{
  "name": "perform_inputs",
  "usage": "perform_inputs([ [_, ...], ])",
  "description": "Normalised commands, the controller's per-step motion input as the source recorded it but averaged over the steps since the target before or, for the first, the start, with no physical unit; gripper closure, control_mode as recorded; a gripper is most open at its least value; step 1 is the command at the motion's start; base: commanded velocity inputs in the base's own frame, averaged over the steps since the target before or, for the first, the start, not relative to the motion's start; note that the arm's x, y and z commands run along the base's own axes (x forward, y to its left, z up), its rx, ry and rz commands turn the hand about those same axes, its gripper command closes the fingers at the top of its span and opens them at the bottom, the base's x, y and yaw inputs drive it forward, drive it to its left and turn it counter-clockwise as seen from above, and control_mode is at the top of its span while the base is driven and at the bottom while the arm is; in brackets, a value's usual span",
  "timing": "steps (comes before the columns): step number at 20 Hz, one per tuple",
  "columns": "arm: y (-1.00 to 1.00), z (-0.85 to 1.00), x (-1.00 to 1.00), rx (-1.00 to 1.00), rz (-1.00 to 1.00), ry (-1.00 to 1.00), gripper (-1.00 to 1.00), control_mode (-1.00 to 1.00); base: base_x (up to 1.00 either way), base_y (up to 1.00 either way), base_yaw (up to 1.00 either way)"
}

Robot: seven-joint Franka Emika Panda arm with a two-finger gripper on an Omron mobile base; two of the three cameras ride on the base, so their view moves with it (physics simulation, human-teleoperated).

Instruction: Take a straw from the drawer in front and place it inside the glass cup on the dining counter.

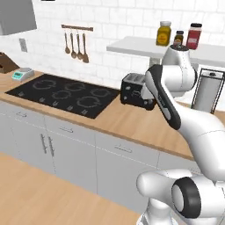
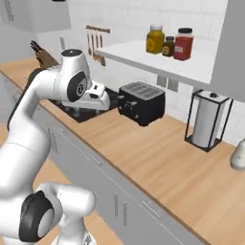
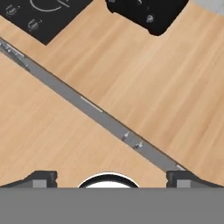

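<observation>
The gripper [image 3: 107,177] hangs above the wood counter [image 3: 144,87], its two fingers spread wide with nothing between them. Below, the grey drawer [image 3: 94,107] front with its slim handle looks shut. Farther back sit a black toaster [image 3: 148,13] and a stovetop [image 3: 39,15].

Wood-topped wall counter [image 1: 132,123] inspected: black cooktop [image 1: 66,94] set flush at its left, black toaster [image 1: 134,90] standing beside it, wire-framed paper-towel holder [image 2: 206,119] upright further right, small scale [image 1: 22,74] and knife block [image 1: 6,61] at far left.
</observation>
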Motion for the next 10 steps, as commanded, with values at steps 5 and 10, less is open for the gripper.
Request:
perform_inputs([
  [5,0.0,0.0,0.0,0.0,0.0,0.0,-1.0,1.0,0.0,-0.77,0.61],
  [10,0.0,0.0,0.0,0.0,0.0,0.0,-1.0,1.0,-0.01,-0.68,0.6],
])
